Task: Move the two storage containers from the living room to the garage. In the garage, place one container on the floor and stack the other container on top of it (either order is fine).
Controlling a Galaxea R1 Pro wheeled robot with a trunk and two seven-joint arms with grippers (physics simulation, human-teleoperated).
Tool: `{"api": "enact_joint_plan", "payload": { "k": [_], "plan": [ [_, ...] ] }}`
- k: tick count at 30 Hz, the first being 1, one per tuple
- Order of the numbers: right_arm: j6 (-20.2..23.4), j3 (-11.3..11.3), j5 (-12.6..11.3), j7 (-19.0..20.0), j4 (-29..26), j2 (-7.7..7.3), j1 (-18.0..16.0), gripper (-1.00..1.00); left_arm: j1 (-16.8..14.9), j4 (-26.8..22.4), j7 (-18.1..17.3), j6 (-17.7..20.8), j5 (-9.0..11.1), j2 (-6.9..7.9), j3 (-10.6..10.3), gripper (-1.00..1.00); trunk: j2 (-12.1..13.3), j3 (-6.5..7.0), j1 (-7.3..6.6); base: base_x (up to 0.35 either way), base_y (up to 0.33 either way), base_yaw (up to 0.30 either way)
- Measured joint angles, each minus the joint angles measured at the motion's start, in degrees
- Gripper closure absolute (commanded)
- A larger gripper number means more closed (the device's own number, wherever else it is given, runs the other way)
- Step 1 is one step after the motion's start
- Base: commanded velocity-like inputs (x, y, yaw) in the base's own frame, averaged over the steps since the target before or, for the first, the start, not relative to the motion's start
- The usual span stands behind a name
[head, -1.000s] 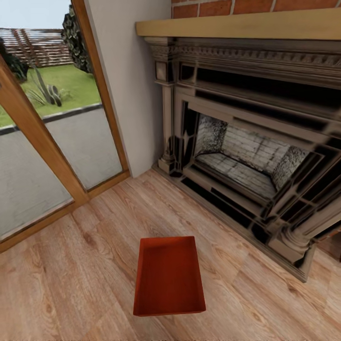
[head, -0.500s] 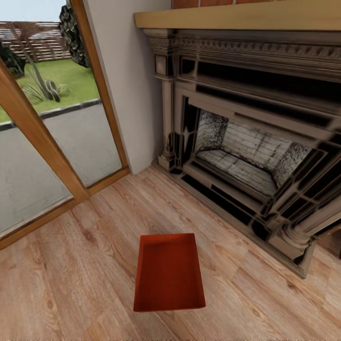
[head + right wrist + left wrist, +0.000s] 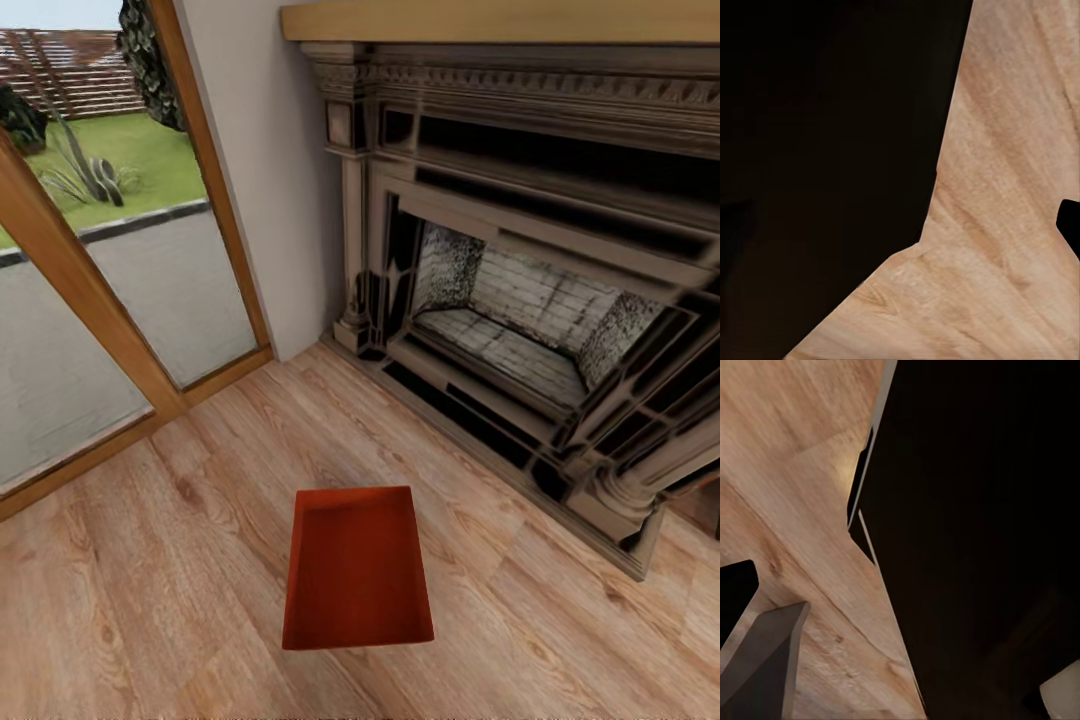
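One orange-red storage container (image 3: 358, 570) lies lidless and empty on the light wood plank floor (image 3: 150, 600) of the living room, low in the middle of the head view and close in front of me. The other storage container and the garage are out of view. In the left wrist view a grey finger (image 3: 766, 656) of my left gripper (image 3: 750, 622) hangs over the planks beside a large dark body (image 3: 982, 510); I cannot tell how its jaws stand. The right wrist view has a dark mass (image 3: 825, 150) over wood planks (image 3: 1005, 225) and a dark sliver (image 3: 1071, 229) at the edge.
A dark ornate fireplace (image 3: 520, 300) with a projecting base stands just right of and behind the container. Wood-framed glass doors (image 3: 120, 300) close off the left side, with a white wall pier (image 3: 275, 200) between them and the fireplace. Plank floor surrounds the container.
The whole head picture has shifted: the camera has tipped down a little, so the mantel and the container sit higher in view. The container itself has not moved on the floor.
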Motion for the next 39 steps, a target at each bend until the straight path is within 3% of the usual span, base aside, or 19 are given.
{"api": "enact_joint_plan", "payload": {
  "k": [15, 39],
  "plan": [
    [-0.1, 0.0, 0.0, 0.0, 0.0, 0.01, 0.0, -1.00, 0.0, 0.0, 0.0, 0.0, 0.0, 0.00, 0.0, -1.00, 0.0, -1.25, 0.00, 0.000, 0.000, 0.000],
    [-0.1, 0.0, 0.0, -0.1, 0.0, 0.08, 0.0, -1.00, 0.0, 0.0, 0.0, 0.0, 0.0, 0.00, 0.0, -1.00, 0.0, -1.33, 0.00, 0.000, 0.000, 0.000]
  ]
}}
